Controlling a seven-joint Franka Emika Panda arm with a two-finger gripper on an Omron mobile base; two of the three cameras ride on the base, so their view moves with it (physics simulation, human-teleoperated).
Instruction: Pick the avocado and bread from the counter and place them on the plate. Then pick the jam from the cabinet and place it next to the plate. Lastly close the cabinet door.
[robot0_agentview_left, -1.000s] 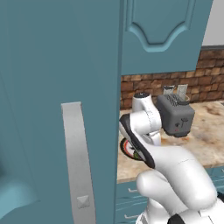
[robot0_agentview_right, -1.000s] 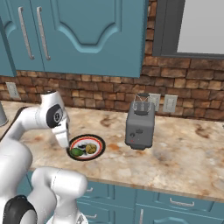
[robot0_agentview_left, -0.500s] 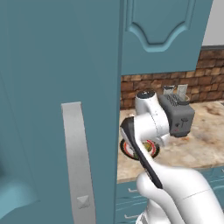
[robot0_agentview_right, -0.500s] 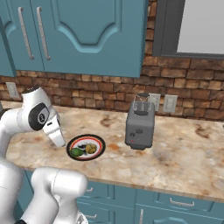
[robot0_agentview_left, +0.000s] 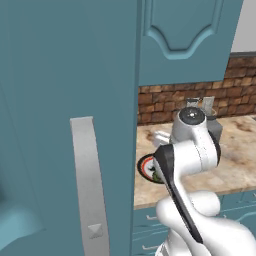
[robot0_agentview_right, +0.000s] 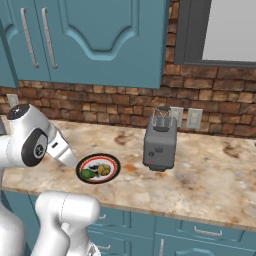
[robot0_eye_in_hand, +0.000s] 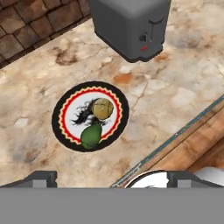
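Cabinet door (robot0_agentview_left: 65, 125) is your biggest concern, since it stands swung out and takes up the near left of the left base view, with its grey bar handle (robot0_agentview_left: 90, 185) facing you; the counter (robot0_agentview_right: 200, 175) runs behind it, well past the plate (robot0_agentview_right: 98, 168); the toaster (robot0_agentview_right: 160, 142) sits near the plate, toward the brick wall; the plate itself already carries the bread (robot0_eye_in_hand: 103, 108) and the avocado (robot0_eye_in_hand: 91, 135), close together with a small gap between them, the avocado reaching over the rim on the side nearer the counter's front edge; so you can judge the first stage done and the jam stage next.

Your gripper (robot0_eye_in_hand: 111, 179) looks down on the plate from above, with its two dark tips spread wide and nothing between them.

What could go wrong from here: the open door stands just beside the arm, so you may knock it with an elbow as you swing toward the cabinet; a low sweep across the plate could also roll the avocado off, as it is round and only rests there; the toaster is near enough to be clipped on a wide turn.

You cannot see the jam, because the open door covers the cabinet's inside from the left base view; the door's top and bottom are cut off by the picture edges; the plate is partly covered by the arm in the left base view.
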